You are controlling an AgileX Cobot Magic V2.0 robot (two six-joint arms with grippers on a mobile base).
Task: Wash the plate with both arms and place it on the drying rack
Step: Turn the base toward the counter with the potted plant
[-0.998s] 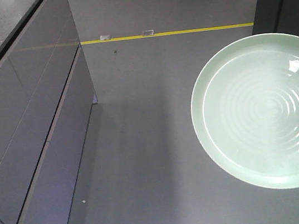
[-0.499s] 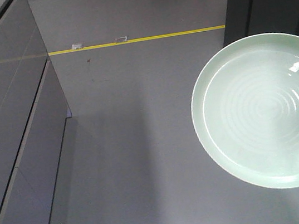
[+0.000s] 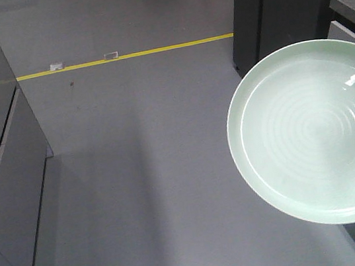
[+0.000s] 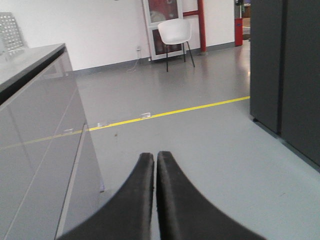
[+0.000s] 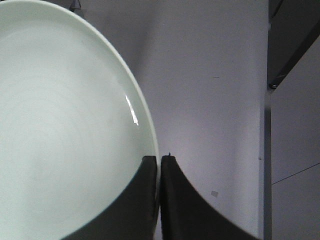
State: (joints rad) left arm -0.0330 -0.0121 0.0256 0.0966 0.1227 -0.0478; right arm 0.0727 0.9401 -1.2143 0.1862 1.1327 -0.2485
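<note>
Transport seems in hand: the plate (image 3: 311,133) is held at frame right above the floor (image 3: 144,178), rim pinched by the right tool (image 5: 159,160); the left tool (image 4: 155,157) is pressed together, empty. Next, it must be kept level until washing can be begun.

A kitchen mock-up in a lab-like hall: handleless grey cabinet fronts (image 4: 40,130) and tall dark cabinets (image 4: 285,75) flank a bare grey floor (image 3: 152,143) crossed by a yellow tape line (image 3: 152,50), with a white chair (image 4: 175,31) at the far wall.

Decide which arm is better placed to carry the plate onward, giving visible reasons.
Right. The right gripper is shut on the plate, holding it above the floor; the left gripper is shut on nothing.
</note>
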